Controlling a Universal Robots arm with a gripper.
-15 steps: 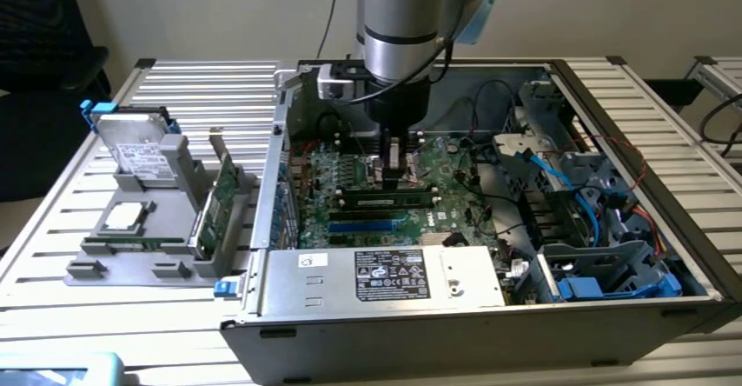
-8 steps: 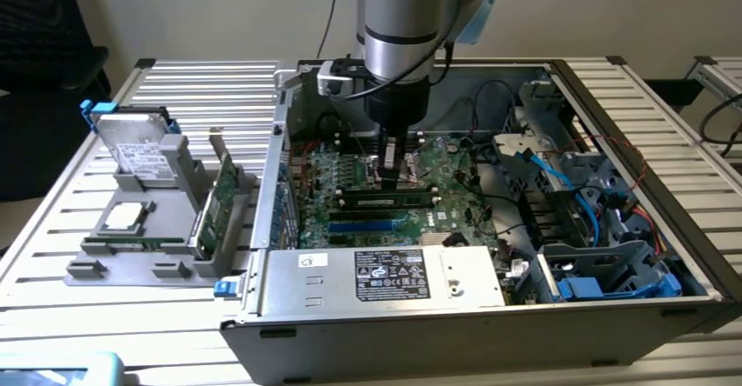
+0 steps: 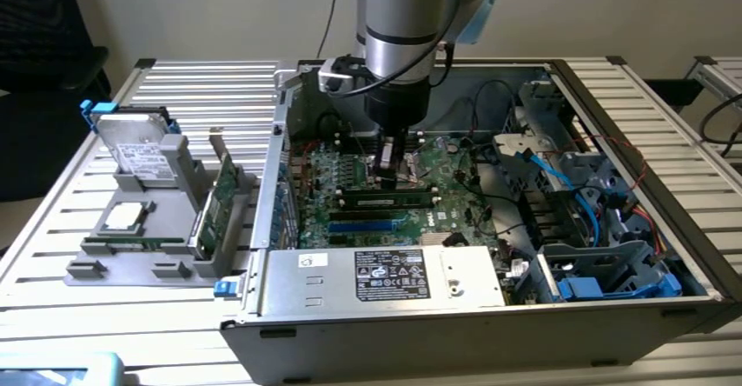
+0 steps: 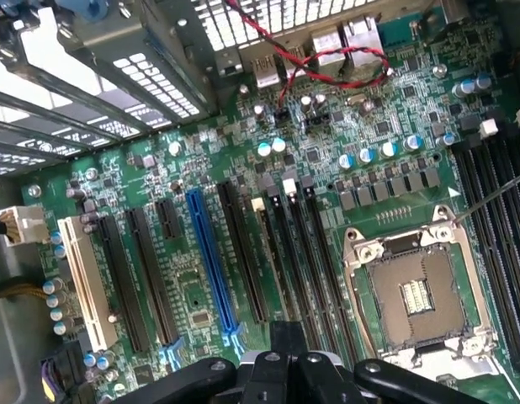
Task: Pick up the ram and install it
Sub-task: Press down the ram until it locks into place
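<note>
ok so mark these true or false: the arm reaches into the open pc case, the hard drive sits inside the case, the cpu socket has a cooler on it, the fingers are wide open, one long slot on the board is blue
1. The arm reaches down into the open case. True.
2. The hard drive sits inside the case. False: it stands in the grey holder outside the case, on the exterior view's left.
3. The CPU socket has a cooler on it. False: it is bare.
4. The fingers are wide open. False: they are shut.
5. One long slot is blue. True.
</note>
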